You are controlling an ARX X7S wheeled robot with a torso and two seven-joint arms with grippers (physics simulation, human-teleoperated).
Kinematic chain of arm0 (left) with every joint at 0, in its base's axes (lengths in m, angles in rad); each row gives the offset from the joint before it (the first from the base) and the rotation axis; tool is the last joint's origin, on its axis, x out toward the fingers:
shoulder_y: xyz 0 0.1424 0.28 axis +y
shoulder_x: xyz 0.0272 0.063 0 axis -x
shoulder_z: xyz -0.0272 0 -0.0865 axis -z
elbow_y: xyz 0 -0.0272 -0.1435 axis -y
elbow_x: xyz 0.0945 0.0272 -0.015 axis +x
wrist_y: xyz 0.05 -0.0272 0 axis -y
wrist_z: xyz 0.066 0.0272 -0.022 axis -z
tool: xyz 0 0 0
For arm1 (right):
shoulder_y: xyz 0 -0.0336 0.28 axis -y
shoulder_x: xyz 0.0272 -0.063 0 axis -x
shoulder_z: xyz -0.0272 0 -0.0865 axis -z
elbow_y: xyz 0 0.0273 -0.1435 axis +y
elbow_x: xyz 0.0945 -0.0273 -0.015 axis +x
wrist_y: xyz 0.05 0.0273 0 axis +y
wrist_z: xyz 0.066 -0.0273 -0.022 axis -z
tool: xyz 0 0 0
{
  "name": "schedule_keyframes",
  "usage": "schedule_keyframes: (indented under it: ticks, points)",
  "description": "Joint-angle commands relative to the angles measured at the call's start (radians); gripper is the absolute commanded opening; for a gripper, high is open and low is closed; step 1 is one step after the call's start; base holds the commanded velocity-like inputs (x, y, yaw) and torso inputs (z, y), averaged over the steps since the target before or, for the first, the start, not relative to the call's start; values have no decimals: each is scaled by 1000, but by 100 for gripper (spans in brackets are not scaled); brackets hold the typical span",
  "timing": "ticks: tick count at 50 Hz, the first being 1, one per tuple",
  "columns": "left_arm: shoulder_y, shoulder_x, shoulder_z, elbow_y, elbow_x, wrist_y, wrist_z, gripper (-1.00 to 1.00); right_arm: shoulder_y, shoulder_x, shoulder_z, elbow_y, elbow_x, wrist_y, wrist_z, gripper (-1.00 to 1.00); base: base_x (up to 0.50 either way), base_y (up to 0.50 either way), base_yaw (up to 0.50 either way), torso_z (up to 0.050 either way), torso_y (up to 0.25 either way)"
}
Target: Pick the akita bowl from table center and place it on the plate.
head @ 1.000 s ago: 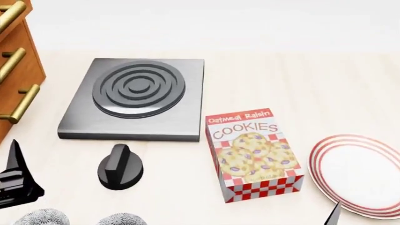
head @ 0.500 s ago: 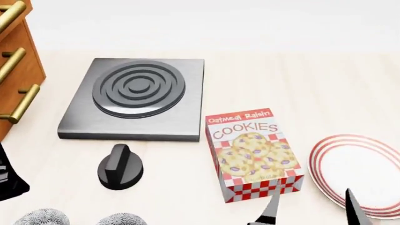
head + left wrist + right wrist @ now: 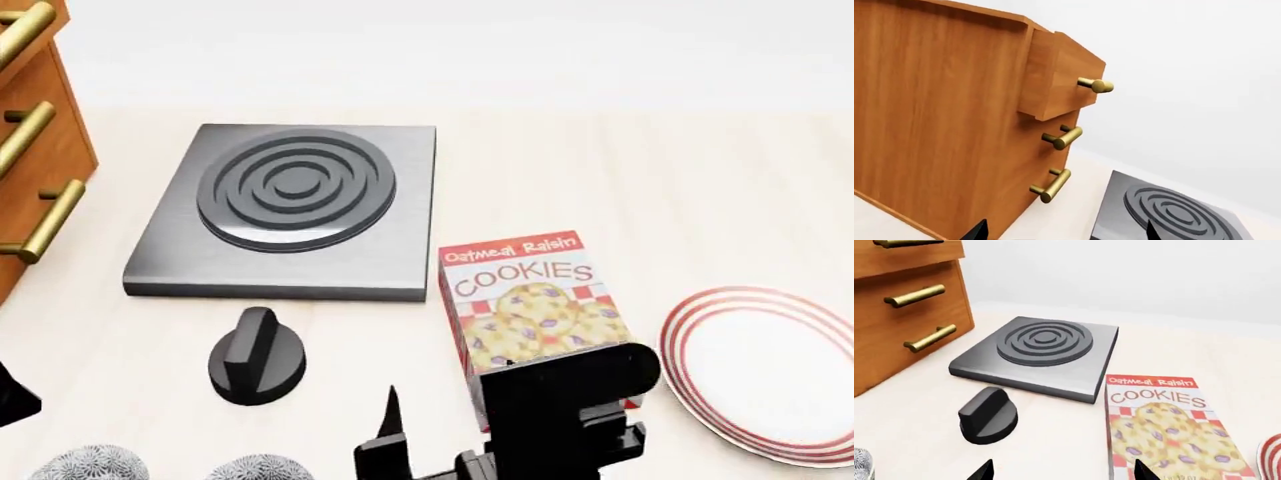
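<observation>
Two alike akita bowls with a grey-black flower pattern peek in at the near table edge, one [image 3: 87, 466] at far left and one [image 3: 260, 468] nearer the middle; only their tops show. One bowl's rim [image 3: 859, 463] shows in the right wrist view. The red-ringed white plate [image 3: 777, 372] lies at the right. My right gripper [image 3: 1064, 472] is open over bare table between the knob and the cookie box, its arm [image 3: 567, 405] covering the box's near corner. My left gripper [image 3: 1065, 233] is open, facing the drawer cabinet, apart from both bowls.
A black hob [image 3: 291, 205] sits behind a black knob [image 3: 256, 356]. The Oatmeal Raisin Cookies box [image 3: 534, 300] lies between knob and plate. A wooden drawer cabinet [image 3: 34, 150] with brass handles [image 3: 1053, 184] stands at the left.
My right arm has swung left from in front of the plate to in front of the cookie box. My left gripper has slipped further out at the head view's left edge.
</observation>
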Motion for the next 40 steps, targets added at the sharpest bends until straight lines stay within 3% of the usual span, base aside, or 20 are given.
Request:
schedule_keyframes:
  ticks: [1,25,40]
  points:
    - [10,-1,-24,3,-29,9,-11,100,110,-73,26,127,113,177,-43,100,0,0,0,0,0]
    - [8,-14,-41,11,-69,-1,-35,100,205,-125,14,282,189,282,-33,100,0,0,0,0,0]
    - [9,-20,-33,8,-77,3,-40,100,214,-119,-47,405,204,237,-84,100,0,0,0,0,0]
